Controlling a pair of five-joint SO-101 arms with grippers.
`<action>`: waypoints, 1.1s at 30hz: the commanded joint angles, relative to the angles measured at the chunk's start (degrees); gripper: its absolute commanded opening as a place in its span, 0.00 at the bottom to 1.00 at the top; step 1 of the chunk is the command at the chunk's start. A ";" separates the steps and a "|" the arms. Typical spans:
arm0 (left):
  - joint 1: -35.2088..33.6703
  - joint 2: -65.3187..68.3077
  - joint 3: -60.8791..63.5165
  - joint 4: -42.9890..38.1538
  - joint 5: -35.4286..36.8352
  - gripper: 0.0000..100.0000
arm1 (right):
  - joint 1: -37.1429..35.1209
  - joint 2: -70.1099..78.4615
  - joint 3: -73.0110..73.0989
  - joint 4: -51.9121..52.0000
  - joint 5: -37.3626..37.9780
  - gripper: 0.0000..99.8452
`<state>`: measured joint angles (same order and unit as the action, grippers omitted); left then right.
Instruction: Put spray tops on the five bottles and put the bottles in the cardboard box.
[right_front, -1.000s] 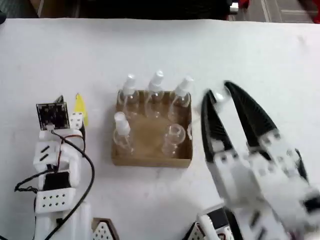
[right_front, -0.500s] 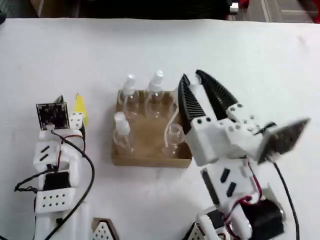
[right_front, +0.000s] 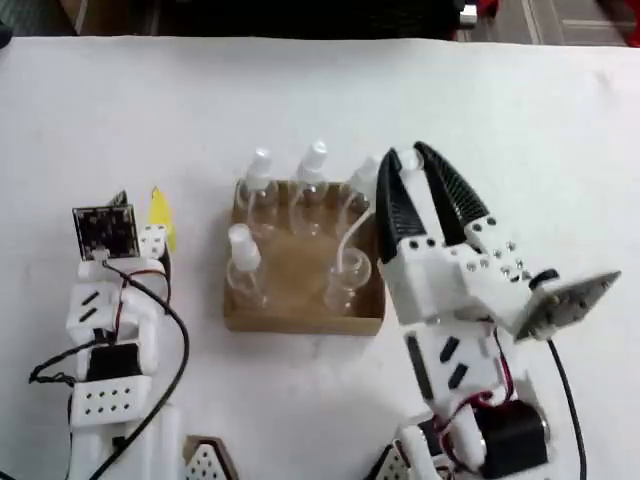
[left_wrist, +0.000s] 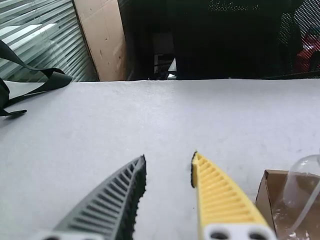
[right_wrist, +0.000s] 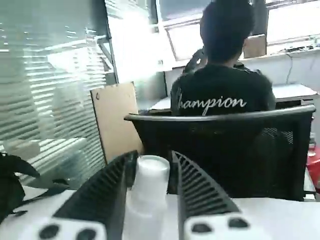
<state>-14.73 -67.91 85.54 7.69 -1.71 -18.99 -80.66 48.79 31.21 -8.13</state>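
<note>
White tabletop carries the cardboard box (right_front: 300, 322), with four capped bottles (right_front: 243, 262) and one open-necked bottle (right_front: 348, 270) standing inside. The right gripper (right_front: 405, 153) hangs over the box's rear right corner, pinching a spray top (right_wrist: 150, 182). The top's thin tube (right_front: 352, 232) trails toward the open neck. The gripper half hides the rear right bottle (right_front: 362, 172). The left gripper (left_wrist: 168, 162) sits left of the box, fingers parted.

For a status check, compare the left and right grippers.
The left gripper is open and empty; the right gripper is shut on a spray top. The left gripper pairs a yellow finger with a grey finger; the right gripper's are both black. Both have ridged fingers.
</note>
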 joint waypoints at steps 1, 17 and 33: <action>0.48 -1.19 -0.53 -1.93 0.35 0.15 | 4.26 1.45 2.37 -6.29 -0.70 0.02; 0.40 -1.19 -0.62 -1.93 0.35 0.15 | 4.79 1.27 11.52 -15.34 -0.44 0.02; 0.40 -1.19 -0.70 -1.93 0.26 0.15 | 4.44 1.27 12.22 -7.16 -0.44 0.02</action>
<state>-14.73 -67.91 85.54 7.69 -1.71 -14.86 -79.43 61.27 23.47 -8.48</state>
